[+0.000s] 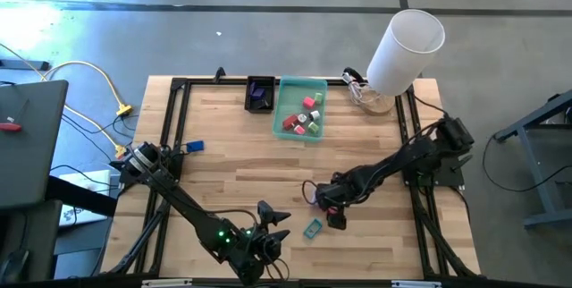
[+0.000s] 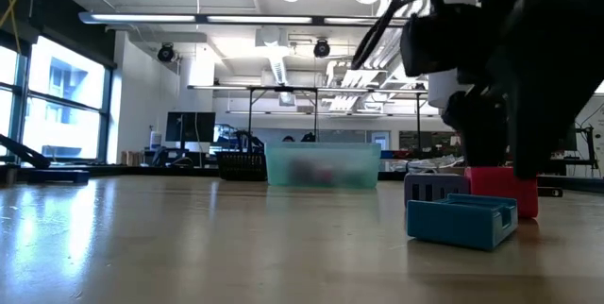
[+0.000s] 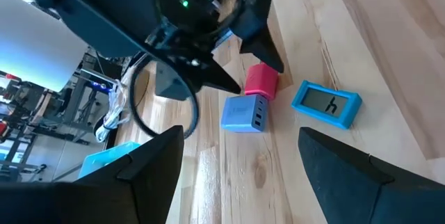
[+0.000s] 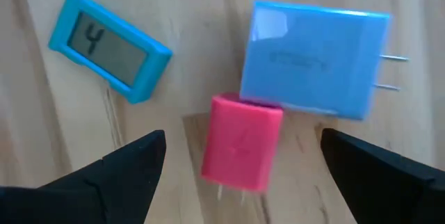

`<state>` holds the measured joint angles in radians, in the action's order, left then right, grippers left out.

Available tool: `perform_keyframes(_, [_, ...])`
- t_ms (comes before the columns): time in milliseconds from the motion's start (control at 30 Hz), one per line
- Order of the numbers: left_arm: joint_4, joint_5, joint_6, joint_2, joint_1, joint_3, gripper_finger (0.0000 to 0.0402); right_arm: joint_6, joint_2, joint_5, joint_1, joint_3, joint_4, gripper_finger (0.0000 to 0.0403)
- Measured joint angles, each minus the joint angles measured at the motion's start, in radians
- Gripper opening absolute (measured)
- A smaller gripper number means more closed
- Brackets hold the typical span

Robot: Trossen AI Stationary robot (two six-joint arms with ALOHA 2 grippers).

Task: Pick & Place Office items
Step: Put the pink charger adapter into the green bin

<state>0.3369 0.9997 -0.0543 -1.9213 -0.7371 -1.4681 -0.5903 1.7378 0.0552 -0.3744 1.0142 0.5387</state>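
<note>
Three small boxy plastic pieces, pink block (image 4: 241,142), blue charger (image 4: 313,60), teal clock (image 4: 109,46), lie on bare wood under the wide-spread right gripper (image 4: 243,161), left gripper (image 3: 236,161) likewise spread nearby.

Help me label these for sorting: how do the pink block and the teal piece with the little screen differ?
The pink block is plain-faced; the teal piece has a grey display window. The pink block touches the blue charger; the teal piece lies apart. The pink block sits between the right gripper's open fingers; the teal piece lies outside them. Both rest on the wooden table.
</note>
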Motion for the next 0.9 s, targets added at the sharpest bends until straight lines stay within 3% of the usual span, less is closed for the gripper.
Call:
perform_keyframes(167, [-0.001, -0.002, 0.003, 0.000, -0.001, 0.000, 0.0276, 0.035, 0.042, 0.029, 0.014, 0.000, -0.032, 0.0365])
perform_keyframes(300, [0.000, -0.003, 0.008, 0.000, -0.001, 0.000, 0.0276, 0.051, 0.053, 0.032, 0.025, 0.001, -0.031, 0.0336])
perform_keyframes(400, [0.000, -0.004, 0.009, 0.000, -0.001, 0.000, 0.0276, 0.061, 0.054, 0.029, 0.030, 0.001, -0.027, 0.0290])
perform_keyframes(600, [0.000, -0.005, 0.023, 0.000, -0.001, 0.000, 0.0276, 0.075, 0.054, 0.070, 0.058, -0.001, -0.016, 0.0143])
perform_keyframes(633, [0.000, -0.004, 0.030, 0.000, -0.001, 0.000, 0.0276, 0.075, 0.054, 0.084, 0.063, -0.002, -0.016, 0.0134])
perform_keyframes(800, [0.000, -0.004, 0.048, 0.000, -0.001, 0.000, 0.0276, 0.088, 0.027, 0.061, 0.045, -0.003, -0.013, 0.0135])
perform_keyframes(900, [0.000, -0.005, 0.048, 0.000, -0.001, 0.000, 0.0276, 0.080, -0.026, -0.009, 0.017, -0.003, 0.019, 0.0135])
